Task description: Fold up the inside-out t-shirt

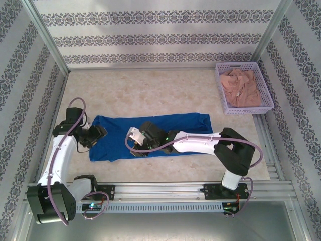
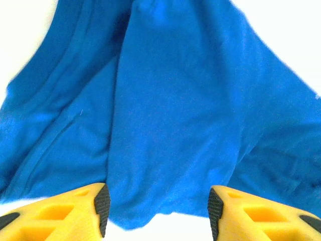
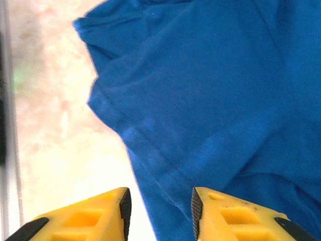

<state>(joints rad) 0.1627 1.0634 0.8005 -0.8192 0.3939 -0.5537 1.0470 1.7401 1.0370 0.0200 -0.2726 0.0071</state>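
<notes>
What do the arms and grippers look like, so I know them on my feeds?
The left arm and right arm match: white links between black joints, each trailed by a looping purplish-grey cable. The left gripper and right gripper both have yellow fingers with hollow cut-outs and black ribbed pads on the inner faces.

Patterned wallpaper walls (image 1: 150, 40) w/ alu frame (image 1: 160, 66), beige marble-look tabletop (image 1: 150, 90), bright light.
</notes>
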